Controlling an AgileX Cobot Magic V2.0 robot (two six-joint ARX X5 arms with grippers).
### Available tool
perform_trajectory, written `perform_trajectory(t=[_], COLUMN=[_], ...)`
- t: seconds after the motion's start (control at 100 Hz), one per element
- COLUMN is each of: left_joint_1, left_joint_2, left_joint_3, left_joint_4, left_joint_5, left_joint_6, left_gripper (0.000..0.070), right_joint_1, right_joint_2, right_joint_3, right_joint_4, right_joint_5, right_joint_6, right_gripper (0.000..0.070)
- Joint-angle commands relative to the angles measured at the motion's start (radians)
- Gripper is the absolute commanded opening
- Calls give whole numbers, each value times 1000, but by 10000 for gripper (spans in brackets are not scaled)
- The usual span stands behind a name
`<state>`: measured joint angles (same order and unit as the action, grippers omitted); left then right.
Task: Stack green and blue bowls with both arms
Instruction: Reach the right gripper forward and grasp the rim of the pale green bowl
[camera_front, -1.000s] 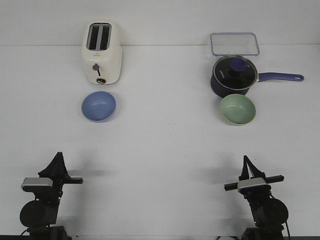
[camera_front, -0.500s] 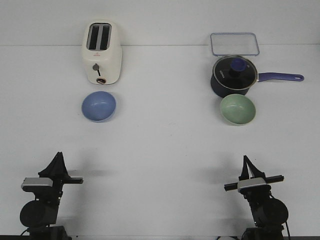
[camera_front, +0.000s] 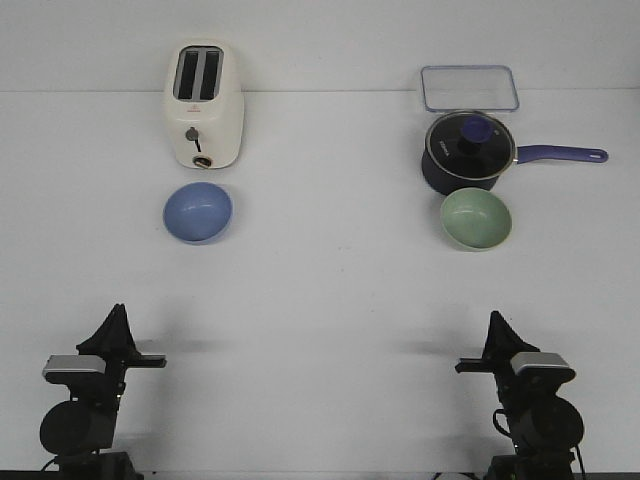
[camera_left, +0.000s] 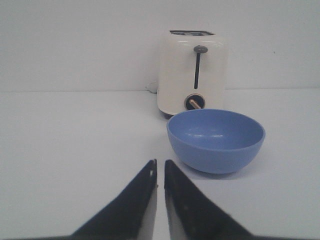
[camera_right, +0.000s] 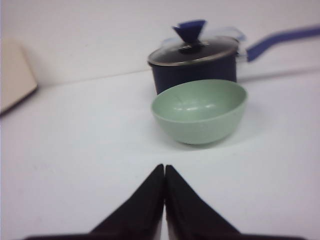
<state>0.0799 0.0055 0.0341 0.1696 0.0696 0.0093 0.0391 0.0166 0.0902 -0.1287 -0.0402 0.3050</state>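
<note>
The blue bowl (camera_front: 198, 212) sits upright on the white table just in front of the toaster; it also shows in the left wrist view (camera_left: 216, 140). The green bowl (camera_front: 477, 219) sits upright in front of the saucepan, also in the right wrist view (camera_right: 199, 110). My left gripper (camera_front: 116, 316) is near the table's front left, well short of the blue bowl, its jaws nearly closed with a thin gap (camera_left: 160, 164) and empty. My right gripper (camera_front: 496, 320) is at the front right, short of the green bowl, shut and empty (camera_right: 164, 168).
A cream toaster (camera_front: 203, 105) stands at the back left. A dark navy saucepan (camera_front: 466, 152) with glass lid and long handle pointing right stands at the back right, with a clear lidded container (camera_front: 468, 88) behind it.
The right wrist has rolled; its grey block now sits level and further right. The bowls and the left arm have not moved.
</note>
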Motion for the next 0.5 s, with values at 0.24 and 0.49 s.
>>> perform_trajectory(t=[0.24,0.49], left_joint_1=[-2,-2], left_joint_2=[-1,-1], left_joint_3=[-20,-20], left_joint_4=[11,11], left_joint_5=[2,2], left_joint_6=[2,2], left_gripper=[14,14], right_joint_1=[-1,-5], right_joint_2=[369,790], right_joint_3=[385,668], right_joint_4=[-188,-314], right_joint_5=[127,127], right_joint_6=[54,-48], right_gripper=[0,398])
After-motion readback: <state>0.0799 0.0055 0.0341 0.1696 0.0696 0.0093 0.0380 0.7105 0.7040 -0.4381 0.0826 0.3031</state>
